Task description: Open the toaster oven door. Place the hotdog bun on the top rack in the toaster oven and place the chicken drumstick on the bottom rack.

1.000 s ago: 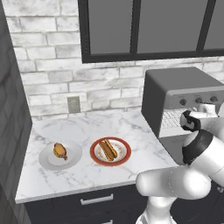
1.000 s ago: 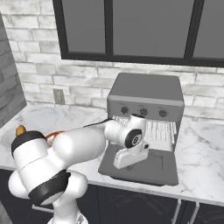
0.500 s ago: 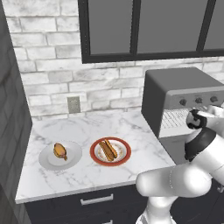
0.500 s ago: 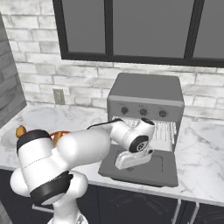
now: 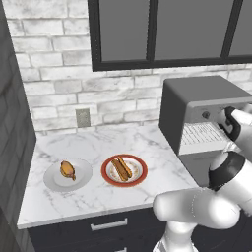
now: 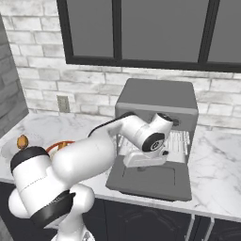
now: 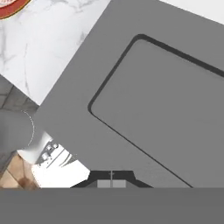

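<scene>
Grey toaster oven door lies folded down flat, its long edge running across the oven front. Above it hangs the gripper, fingers pressed together, holding nothing.

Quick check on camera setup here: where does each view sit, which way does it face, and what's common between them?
Left base view: behind the arm on its left, facing the counter; hotdog bun, chicken drumstick, toaster oven; arm at lower right.
Right base view: behind on the right, facing the toaster oven door, folded down flat; arm from lower left.
Hand view: on the hand, looking down at the door's window; shut gripper at the bottom.
Both base views share the oven, brick wall and window.
</scene>
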Controlling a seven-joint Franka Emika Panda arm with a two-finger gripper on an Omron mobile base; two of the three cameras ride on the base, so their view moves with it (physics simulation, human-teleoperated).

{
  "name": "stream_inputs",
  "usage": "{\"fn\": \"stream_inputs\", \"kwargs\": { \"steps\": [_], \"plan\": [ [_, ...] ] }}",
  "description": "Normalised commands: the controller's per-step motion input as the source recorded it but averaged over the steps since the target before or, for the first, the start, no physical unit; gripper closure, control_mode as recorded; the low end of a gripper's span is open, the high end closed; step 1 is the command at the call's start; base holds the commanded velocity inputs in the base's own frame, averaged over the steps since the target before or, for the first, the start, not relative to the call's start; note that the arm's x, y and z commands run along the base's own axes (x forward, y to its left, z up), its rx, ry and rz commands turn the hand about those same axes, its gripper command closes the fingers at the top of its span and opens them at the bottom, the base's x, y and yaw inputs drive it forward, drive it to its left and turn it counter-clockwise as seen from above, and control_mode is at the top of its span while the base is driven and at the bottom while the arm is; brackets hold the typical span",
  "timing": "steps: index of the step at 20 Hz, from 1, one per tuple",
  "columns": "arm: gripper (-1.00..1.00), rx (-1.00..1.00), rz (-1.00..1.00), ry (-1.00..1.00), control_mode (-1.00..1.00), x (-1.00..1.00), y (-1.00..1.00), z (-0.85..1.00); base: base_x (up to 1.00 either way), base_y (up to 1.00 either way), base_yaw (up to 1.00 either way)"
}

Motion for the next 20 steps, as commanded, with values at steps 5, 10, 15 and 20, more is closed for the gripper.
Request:
{"fn": "stream_inputs", "kwargs": {
  "steps": [5, 10, 15, 20],
  "plan": [
    [1.00, 0.00, -0.02, -0.11, -1.00, 0.00, -0.08, 0.37, 0.00, 0.00, 0.00],
    [1.00, 0.00, 0.00, -0.24, -1.00, 0.00, -0.02, 0.22, 0.00, 0.00, 0.00],
    [-1.00, 0.00, 0.00, -0.26, -1.00, 0.01, 0.00, 0.15, 0.00, 0.00, 0.00],
    [-1.00, 0.00, -0.09, -0.20, -1.00, 0.06, -0.07, 0.21, 0.00, 0.00, 0.00]
  ]
}}
